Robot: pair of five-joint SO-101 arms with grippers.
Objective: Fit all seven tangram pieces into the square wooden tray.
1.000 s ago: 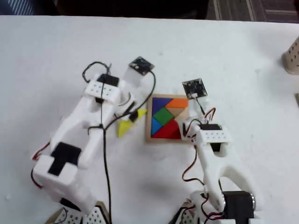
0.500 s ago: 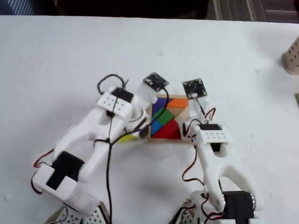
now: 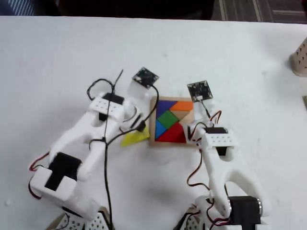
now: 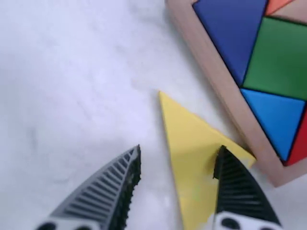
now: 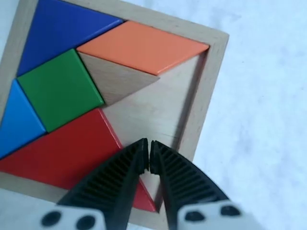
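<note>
White left arm (image 3: 79, 134) sits at 8 o'clock on the table (image 4: 72, 72). Your left claw (image 4: 179, 151) is wide and gripping nothing. One fingertip (image 4: 230, 177) is over the yellow triangle (image 4: 192, 158), the other over bare table.

Yellow triangle lies flat on the table at 8 o'clock of the wooden tray (image 3: 152, 125), outside it, with one corner right against the rim.

Inside the tray, per the high view:
- dark blue triangle (image 5: 62, 33) at 11 o'clock
- orange parallelogram (image 5: 144, 45) at 1
- green square (image 5: 60, 91) near centre
- light blue triangle (image 5: 19, 122) at 8
- red triangle (image 5: 72, 153) at 6

A wood-coloured triangle (image 5: 112, 81) touches the orange piece and the green square. Can't tell if it's a piece or tray floor. Bare floor shows toward 3–4 o'clock.

Your right claw (image 5: 148, 146) is narrow, tips almost touching, empty. It hangs over the tray's 4 o'clock part, at the red triangle's edge.
</note>
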